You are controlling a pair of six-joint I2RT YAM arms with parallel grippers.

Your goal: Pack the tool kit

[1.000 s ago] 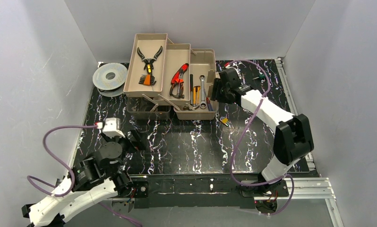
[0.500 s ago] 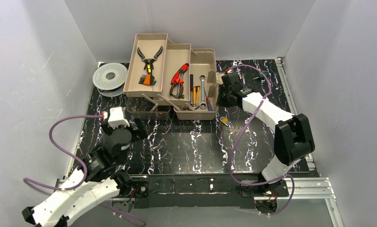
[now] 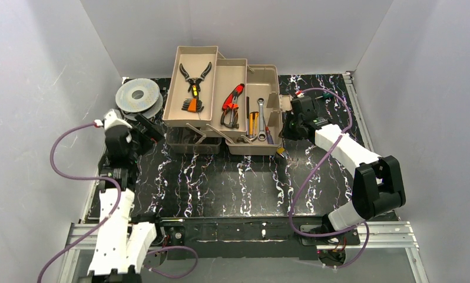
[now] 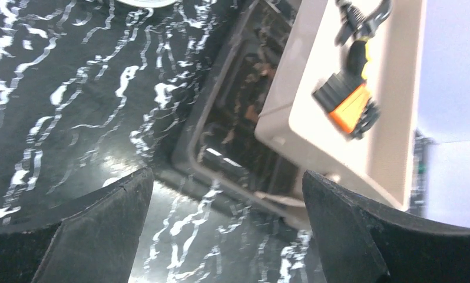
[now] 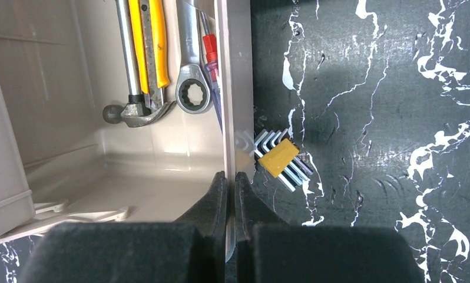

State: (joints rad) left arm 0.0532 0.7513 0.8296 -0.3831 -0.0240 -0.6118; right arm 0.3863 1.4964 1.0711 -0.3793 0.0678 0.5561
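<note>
Left gripper point(image 4: 225, 177): fingers point(image 4: 85, 230) spread wide, with nothing held between them.
Ahead of the left fingers: the smoky lid point(image 4: 235, 118) lies open side up on the black marbled table point(image 4: 62, 106). In the wrist view its near corner sits between the 2 fingertips.
Ahead and right of the left fingers: a tan fold-out tray point(image 4: 397, 88) rides above the lid. It carries an orange hex-key holder point(image 4: 347, 106) and black-handled pliers point(image 4: 362, 17).
Ahead and slightly left of the left fingers: the grey wire spool point(image 3: 137, 94) lies flat on the table, apart from the trays.
Right gripper point(image 5: 231, 177): fingers point(image 5: 215, 203) pressed nearly together, pinching the right wall of the toolbox point(image 5: 232, 71).
Toolbox position: open at the back middle of the table, with 2 trays stepped out to its left. The clamped wall runs straight away from the right fingers.
Left of the right fingers, inside the box: a hammer point(image 5: 132, 112) with its head nearest. A yellow-handled tool point(image 5: 150, 35) lies along it, and a ring wrench point(image 5: 192, 94) lies beside that. A red-handled screwdriver point(image 5: 209, 44) lies against the wall.
Right of the right fingers: a yellow hex-key set point(image 5: 278, 158) lies on the table. It is just outside the wall and just beside the fingertip.
Middle tray point(image 3: 235, 73): holds the orange pliers point(image 3: 229, 103), well left of the right fingers.
</note>
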